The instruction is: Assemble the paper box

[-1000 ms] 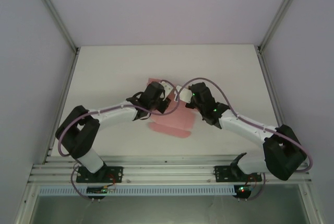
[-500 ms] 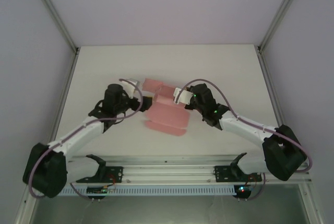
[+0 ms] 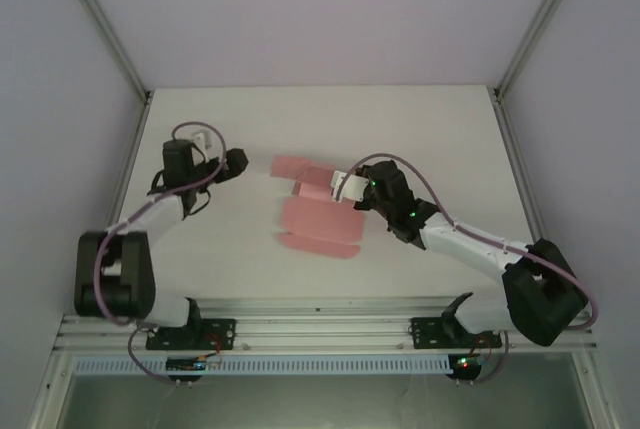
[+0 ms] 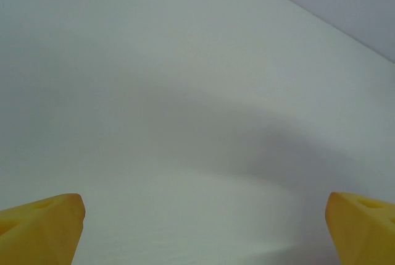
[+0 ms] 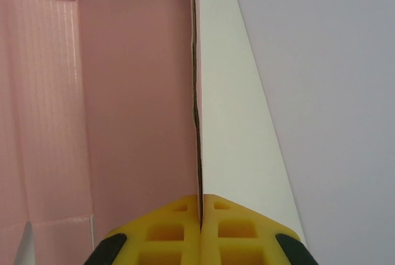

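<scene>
Card, pink on both sides, makes up the paper box [image 3: 318, 221], which at this stage is a die-cut sheet lying mostly flat around the middle of the tabletop [image 3: 450, 129]. One panel on its far side is stood up. The right tool [image 3: 336, 187] is clamped on the top edge of that raised panel [image 5: 231, 123]. In the right wrist view its yellow fingers [image 5: 170, 228] meet with only the thin card between them, pink face to one side and the white tabletop to the other. I judge the hold serves to fold the wall upright along its crease and keep it there while the neighbouring flaps are brought in.

The left tool [image 3: 236, 162] hangs toward the left edge of the tabletop, well apart from the sheet. Its yellow fingertips are spread wide with nothing between them. It is probably parked out of the way, or waiting to take a flap.

An end flap sticks out to the left from the raised panel, unfolded. Bare tabletop lies between the left tool and the sheet's left side, so that approach looks unobstructed. The right arm's purple cable [image 3: 400, 161] loops close above the raised panel and could brush it if the wrist turns.
</scene>
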Tool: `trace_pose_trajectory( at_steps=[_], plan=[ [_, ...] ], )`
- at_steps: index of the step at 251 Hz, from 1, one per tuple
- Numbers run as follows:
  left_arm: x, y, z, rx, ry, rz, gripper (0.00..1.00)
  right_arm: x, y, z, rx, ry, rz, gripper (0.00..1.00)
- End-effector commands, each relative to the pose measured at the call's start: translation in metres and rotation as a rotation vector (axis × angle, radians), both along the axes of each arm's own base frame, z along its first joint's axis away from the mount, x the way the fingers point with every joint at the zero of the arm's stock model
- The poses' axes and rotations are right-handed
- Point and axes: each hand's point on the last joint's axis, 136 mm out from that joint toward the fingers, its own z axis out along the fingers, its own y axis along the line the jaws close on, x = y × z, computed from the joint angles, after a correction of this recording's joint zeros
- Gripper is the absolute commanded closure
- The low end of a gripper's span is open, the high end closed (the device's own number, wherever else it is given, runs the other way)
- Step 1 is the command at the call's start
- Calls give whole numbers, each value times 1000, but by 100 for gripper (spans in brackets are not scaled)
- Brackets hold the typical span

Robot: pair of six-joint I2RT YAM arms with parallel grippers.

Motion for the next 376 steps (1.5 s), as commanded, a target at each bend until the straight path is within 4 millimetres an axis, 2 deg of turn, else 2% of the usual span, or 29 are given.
trace_pose_trajectory(
  at_steps=[1,18,44,83,155,191,258,327,357,376],
  plan=[
    [2,-54,41,-177,-132,-312,0,-2,5,17,32,-29,23,100],
    [0,-70,37,-182,-130,-392,0,-2,4,19,34,-32,18,100],
    [-7,-94,24,-94,-107,-484,0,-3,4,22,37,-29,22,100],
    [-32,-131,18,-34,-117,-647,0,-1,3,30,51,-48,3,100],
    [-70,-153,26,-36,-168,-818,0,-6,1,36,77,-47,0,100],
    [-71,-168,23,-21,-163,-853,1,-10,7,35,78,-36,11,100],
    [-71,-195,29,-77,-186,-915,1,-20,17,16,1,-26,37,100],
    [-64,-198,25,-106,-182,-876,0,-19,24,-4,-90,-68,31,100],
    [-62,-178,14,-54,-164,-787,0,-1,14,6,-129,-163,-20,100],
    [-53,-150,3,7,-124,-654,0,6,9,9,-163,-188,-22,100]
  ],
)
